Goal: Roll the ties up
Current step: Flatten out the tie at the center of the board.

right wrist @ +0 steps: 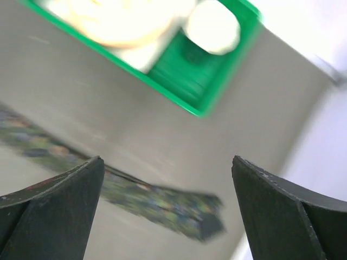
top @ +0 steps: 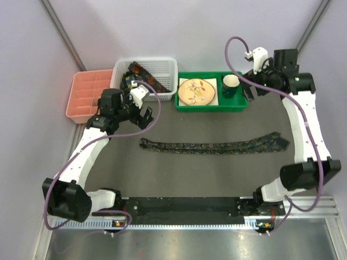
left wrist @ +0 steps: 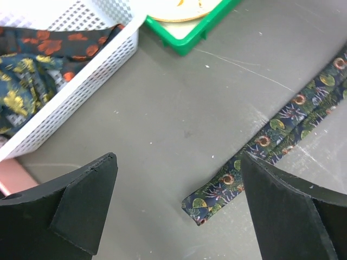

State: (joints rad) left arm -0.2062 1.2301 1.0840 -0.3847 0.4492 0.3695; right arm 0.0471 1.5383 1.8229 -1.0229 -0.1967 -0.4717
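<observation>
Tie: one tie [top: 214, 145] lies flat and fully stretched across the middle of the desk [top: 179, 179], running from 9 o'clock to 3 o'clock. Its broader end is at 3 o'clock and its narrow end at 9. Laid straight like this, either end is free to start a roll.

Spare ties: the spare ties [top: 142, 76] sit bunched in the white basket [top: 169, 65] at 11 o'clock, out of the working strip, presumably waiting their turn.

Left tool: my left tool [top: 140, 108] is released, jaws spread wide with nothing between them. It hangs above the desk at about 10 o'clock, between the basket and the tie's narrow end. My wrist view puts that end just at the inner edge of my right-hand finger.

Right tool: my right tool [top: 259, 81] is also released and empty. It is raised at 1 o'clock near the green tray [top: 238, 103], well above the tie's broad end, which shows blurred below in my wrist view.

Bystanders: the plate [top: 196, 91] and cup [top: 230, 85] stand in the green tray at 12 to 1 o'clock, and the pink tray [top: 89, 95] is at 10. All are clear of the tie.

Stage: I judge that rolling has not begun, since no turn of fabric shows.

Next: I would pinch one end and curl it over, with my other tool steadying the length.

Risk: the thin cloth lies flush on the desk and may slip my fingers.
</observation>
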